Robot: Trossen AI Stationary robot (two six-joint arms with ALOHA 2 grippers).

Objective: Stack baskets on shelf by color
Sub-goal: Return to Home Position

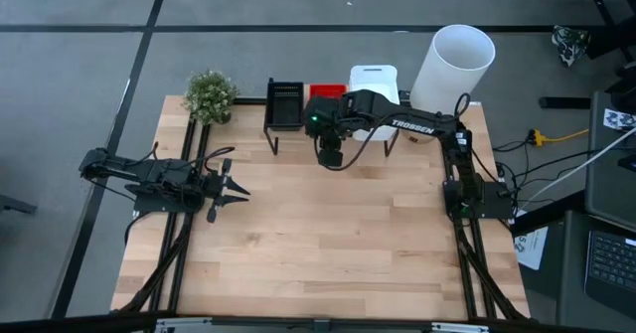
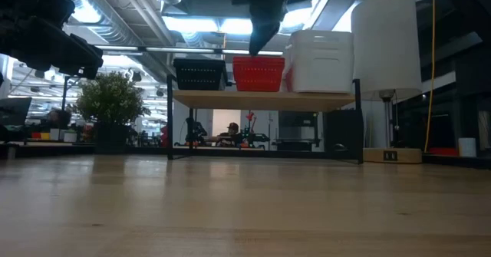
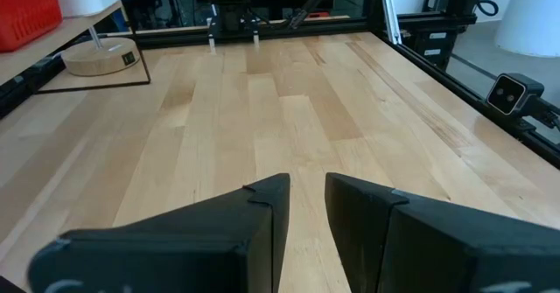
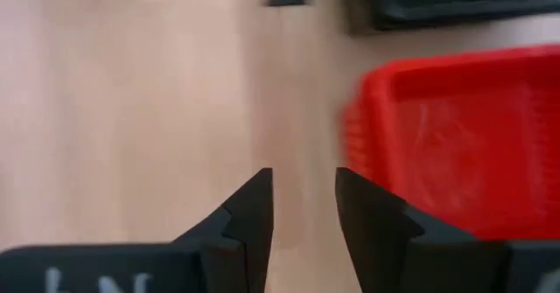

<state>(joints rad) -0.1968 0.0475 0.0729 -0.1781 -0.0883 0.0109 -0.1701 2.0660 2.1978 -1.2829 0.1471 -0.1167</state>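
Right pincer (image 1: 330, 157) is seen slightly spread and empty, hung just in front of the shelf (image 2: 265, 100), on which the black baskets (image 2: 201, 74), red baskets (image 2: 258, 74) and white baskets (image 2: 321, 61) are stacked side by side. For the return home, it is best raised first and then drawn straight back, so that the red stack is not clipped. The left pincer (image 1: 231, 181) is parked, spread, over the left side of the desk (image 1: 328, 263).

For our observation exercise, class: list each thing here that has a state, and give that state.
Black baskets: stacked on the shelf, left end.
Red baskets: stacked on the shelf, middle.
White baskets: stacked on the shelf, right end.
Left hand: open, empty, above the table.
Right hand: open, empty, raised by the red stack.
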